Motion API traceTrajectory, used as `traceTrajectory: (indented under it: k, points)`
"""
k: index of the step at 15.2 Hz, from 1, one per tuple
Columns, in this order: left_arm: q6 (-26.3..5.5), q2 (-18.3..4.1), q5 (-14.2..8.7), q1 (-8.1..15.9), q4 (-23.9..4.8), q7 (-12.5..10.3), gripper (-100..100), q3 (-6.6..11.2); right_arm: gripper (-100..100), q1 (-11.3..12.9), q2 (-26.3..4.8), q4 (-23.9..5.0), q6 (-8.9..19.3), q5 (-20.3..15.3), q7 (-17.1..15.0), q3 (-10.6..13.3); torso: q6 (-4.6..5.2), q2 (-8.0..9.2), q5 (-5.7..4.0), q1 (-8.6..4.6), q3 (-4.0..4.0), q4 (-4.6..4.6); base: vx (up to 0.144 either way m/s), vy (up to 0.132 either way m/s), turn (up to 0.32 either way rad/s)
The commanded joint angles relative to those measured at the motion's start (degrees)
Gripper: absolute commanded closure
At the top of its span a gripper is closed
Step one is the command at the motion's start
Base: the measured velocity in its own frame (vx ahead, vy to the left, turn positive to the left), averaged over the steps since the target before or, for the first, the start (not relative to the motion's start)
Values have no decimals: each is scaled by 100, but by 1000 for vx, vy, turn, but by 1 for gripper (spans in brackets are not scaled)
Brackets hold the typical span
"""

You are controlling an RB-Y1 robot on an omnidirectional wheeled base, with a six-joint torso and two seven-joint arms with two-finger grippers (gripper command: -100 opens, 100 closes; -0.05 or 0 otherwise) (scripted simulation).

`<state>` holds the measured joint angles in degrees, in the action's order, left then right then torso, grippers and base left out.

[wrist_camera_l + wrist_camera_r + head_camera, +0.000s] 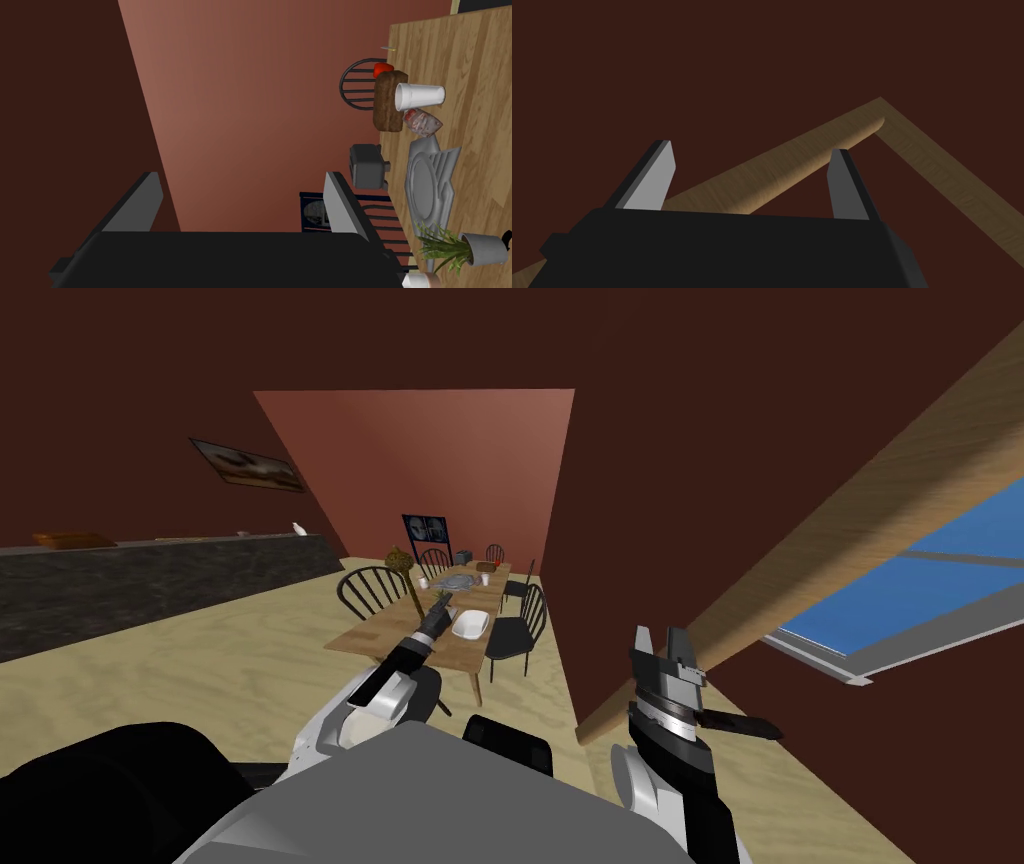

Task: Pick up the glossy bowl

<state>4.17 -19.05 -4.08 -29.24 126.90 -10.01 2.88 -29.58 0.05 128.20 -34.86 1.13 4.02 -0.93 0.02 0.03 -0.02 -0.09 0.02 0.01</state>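
A white glossy bowl (470, 624) sits on the near part of a wooden dining table (385, 633). My left gripper (440, 606) reaches out over the table just left of the bowl, apart from it. Seen from the left wrist, the left gripper (240, 197) is open with nothing between its fingers (340, 200), and it looks along the table toward the far wall. My right gripper (662, 640) is raised at my right side near the wall. The right wrist view shows the right gripper (752, 170) open and empty.
Further along the table stand a white cup (417, 96), a brown loaf (389, 102), a grey tray (430, 182) and a potted plant (465, 249). Dark chairs (515, 638) ring the table. A wall corner (575, 688) stands right of it, a dark counter (150, 583) at left.
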Motion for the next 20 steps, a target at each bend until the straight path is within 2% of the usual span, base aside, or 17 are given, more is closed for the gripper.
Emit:
traceTrajectory:
  k: [1, 2, 3, 5, 6, 8, 9, 11, 12, 14, 17, 19, 20]
  points:
    - [-286, -118, -144, -53, -79, -48, -100, 63, 0, 0, 0, 0, 0, 0, 0, 0, 0, 0, 0, 0, 0, 0, 0, -35, -154]
    - [-410, -118, -144, -53, -79, -48, -100, 63, 0, 0, 0, 0, 0, 0, 0, 0, 1, -1, 0, -2, 0, 0, 1, -30, -134]
    - [-543, -201, -255, -83, -135, -81, -100, 113, 0, 0, 0, 0, 0, 0, 0, 0, 0, -1, 0, -2, -1, -1, -1, -32, -163]
    - [-697, -201, -255, -83, -135, -81, -100, 113, 0, 0, 0, 0, 0, 0, 0, 0, 0, 0, 0, -2, 0, 0, -1, -25, -84]
    - [-840, -279, -367, -113, -192, -114, -100, 165, 0, 0, 0, 0, 0, 0, 0, 0, -1, -1, 0, 0, 0, 0, 2, -22, -118]
    - [-988, -279, -367, -113, -192, -114, -100, 165, 0, 0, 0, 0, 0, 0, 0, 0, 0, -1, 0, 1, -1, 0, 3, -17, -95]
    - [-1162, -352, -481, -143, -251, -147, -100, 218, 0, 0, 0, 0, 0, 0, 0, 0, -2, -1, 0, 3, -1, 0, 6, -19, -111]
    - [-1284, -352, -481, -143, -251, -147, -100, 218, 0, 0, 0, 0, 0, 0, 0, 0, -1, -2, 1, 2, -1, -1, 5, -18, -87]
    - [-1449, -421, -595, -173, -310, -180, -100, 271, 0, 0, 0, 0, 0, 0, 0, 0, -2, -2, 1, 4, -1, 0, 6, -17, -109]
    - [-1581, -421, -595, -173, -310, -180, -100, 271, 0, 0, 0, 0, 0, 0, 0, 0, 0, -3, 1, 4, -2, -1, 6, -14, -98]
    - [-2036, -545, -825, -233, -431, -245, -100, 380, 0, 0, 0, 0, 0, 0, 0, 0, 0, -4, 1, 4, -2, -1, 11, -18, -144]
    - [-2180, -545, -825, -233, -431, -245, -100, 380, 0, 0, 0, 0, 0, 0, 0, 0, -1, -6, 1, 3, -4, -1, 15, -15, -79]
    - [-2367, -601, -939, -263, -492, -276, -100, 435, 0, -1, 0, 0, 0, 0, 0, -1, -2, -6, 1, 5, -3, -1, 14, -11, -113]
